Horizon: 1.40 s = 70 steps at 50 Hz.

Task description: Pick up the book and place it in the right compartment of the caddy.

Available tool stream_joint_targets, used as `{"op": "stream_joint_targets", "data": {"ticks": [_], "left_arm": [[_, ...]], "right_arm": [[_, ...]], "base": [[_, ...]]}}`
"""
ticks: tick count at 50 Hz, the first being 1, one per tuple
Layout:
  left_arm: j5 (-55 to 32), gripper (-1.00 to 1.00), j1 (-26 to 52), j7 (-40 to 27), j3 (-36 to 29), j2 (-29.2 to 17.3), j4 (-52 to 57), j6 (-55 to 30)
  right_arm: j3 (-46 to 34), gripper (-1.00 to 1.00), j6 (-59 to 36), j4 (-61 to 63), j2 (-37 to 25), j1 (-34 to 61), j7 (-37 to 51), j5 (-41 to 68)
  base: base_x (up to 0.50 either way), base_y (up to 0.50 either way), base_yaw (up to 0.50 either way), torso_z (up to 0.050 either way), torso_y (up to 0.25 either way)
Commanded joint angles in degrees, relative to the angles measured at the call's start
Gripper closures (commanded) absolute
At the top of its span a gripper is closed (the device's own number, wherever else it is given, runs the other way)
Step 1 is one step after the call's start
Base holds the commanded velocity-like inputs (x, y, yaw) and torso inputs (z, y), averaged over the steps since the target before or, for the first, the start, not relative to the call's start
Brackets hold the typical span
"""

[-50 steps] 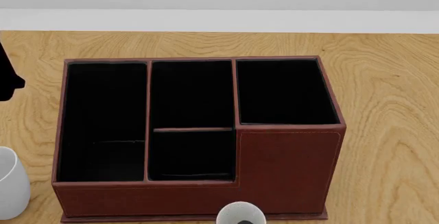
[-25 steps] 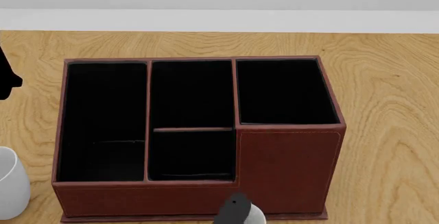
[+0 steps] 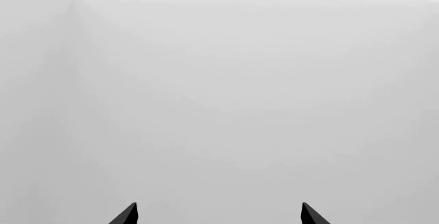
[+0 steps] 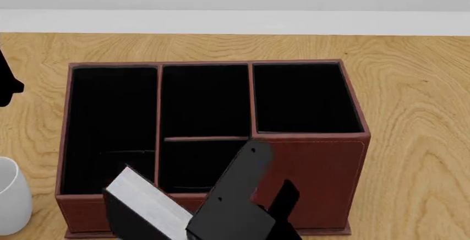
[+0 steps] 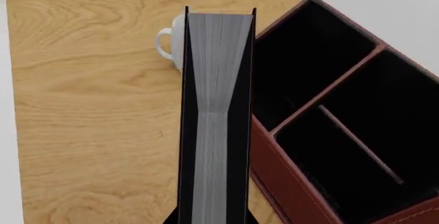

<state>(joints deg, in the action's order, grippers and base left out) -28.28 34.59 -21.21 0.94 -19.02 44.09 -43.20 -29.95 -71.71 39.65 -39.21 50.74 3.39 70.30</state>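
**Head view: book held tilted in front of the caddy**

Head view shows the book [image 4: 220, 207] raised at the near edge of the picture, tilted, its white page edges facing left and its black cover overlapping the caddy's [image 4: 309, 179] front wall. It sits before the long left section and the edge of the small middle section, outside the right compartment [image 4: 305, 97], which holds nothing visible.

The right claw [image 5: 211, 219] grasps the book: in the right wrist view the fingers show only as dark tips either side of the covers at the picture's edge, and the book runs straight out from them. A white mug [image 5: 171, 41] stands on the counter [image 5: 89, 106] beyond the book, beside the caddy's long narrow section.

The left claw [image 3: 218, 215] is released, its two tips well apart, facing a plain grey wall.
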Motion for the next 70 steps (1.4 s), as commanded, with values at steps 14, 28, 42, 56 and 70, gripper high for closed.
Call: {"op": "stream_joint_targets", "data": {"ticks": [14, 28, 42, 56, 70], "left_arm": [[-0.48, -1.0, -0.36, -0.48, -0.19, -0.31, 0.09, 0.6], [-1.22, -1.0, 0.99, -0.96, -0.44, -0.67, 0.44, -0.37], [-1.96, -1.0, 1.89, -1.69, -0.28, -1.17, 1.3, -1.36], [-2.37, -1.0, 1.78, -1.52, -0.05, -1.31, 0.96, -0.39], [-2.07, -1.0, 1.78, -1.46, -0.51, -1.07, 0.08, 1.08]], "right_arm": [[8.34, 1.0, 2.34, -4.13, 2.77, 14.81, 1.69, 1.21], [5.74, 1.0, 3.64, -16.67, 5.58, 26.01, -1.67, -7.26], [-8.06, 1.0, 9.85, -45.34, 11.28, 43.82, -11.21, -26.43], [-19.08, 1.0, 17.76, -84.14, 21.63, 59.78, -27.35, -37.78], [-27.2, 1.0, 17.99, -114.6, 33.72, 68.18, -48.23, -53.48]], "base": [[0.0, 0.0, 0.0, 0.0, 0.001], [0.0, 0.0, 0.0, 0.0, 0.001], [0.0, 0.0, 0.0, 0.0, 0.001], [0.0, 0.0, 0.0, 0.0, 0.001], [0.0, 0.0, 0.0, 0.0, 0.001]]}}
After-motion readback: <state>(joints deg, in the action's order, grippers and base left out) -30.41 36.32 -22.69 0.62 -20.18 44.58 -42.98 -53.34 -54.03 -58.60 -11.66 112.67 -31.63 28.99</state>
